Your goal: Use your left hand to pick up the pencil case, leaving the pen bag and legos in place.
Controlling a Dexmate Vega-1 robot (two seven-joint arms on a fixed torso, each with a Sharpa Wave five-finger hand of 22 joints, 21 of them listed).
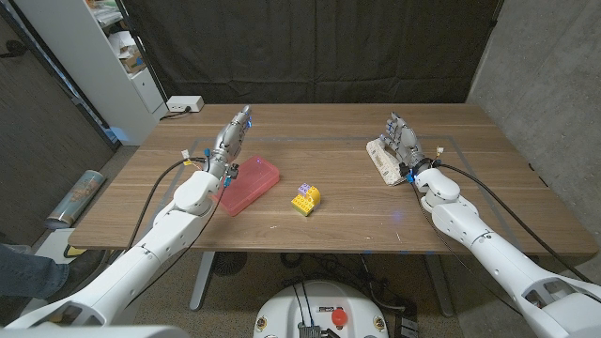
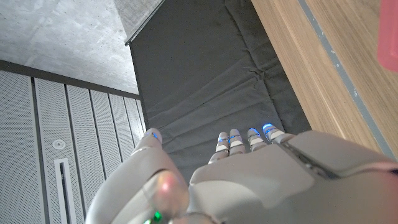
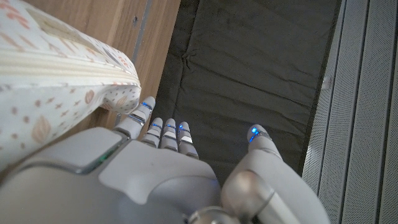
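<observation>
The pink pencil case (image 1: 250,185) lies flat on the wooden table (image 1: 338,131), left of centre; a corner of the pencil case (image 2: 389,45) shows in the left wrist view. My left hand (image 1: 230,141) hovers just past its far left end, fingers straight and apart, holding nothing; the left hand (image 2: 249,180) points toward the dark curtain. A small yellow and purple lego block (image 1: 305,198) sits in the middle. The white patterned pen bag (image 1: 383,160) lies at the right, with my right hand (image 1: 404,141) standing beside it, fingers extended. The pen bag (image 3: 50,93) sits close to the right hand (image 3: 155,180).
A white power box (image 1: 185,104) sits at the table's far left corner. A white shelf unit (image 1: 113,56) stands left of the table, and a silvery roll (image 1: 77,197) lies on the floor. A black curtain (image 1: 319,47) hangs behind.
</observation>
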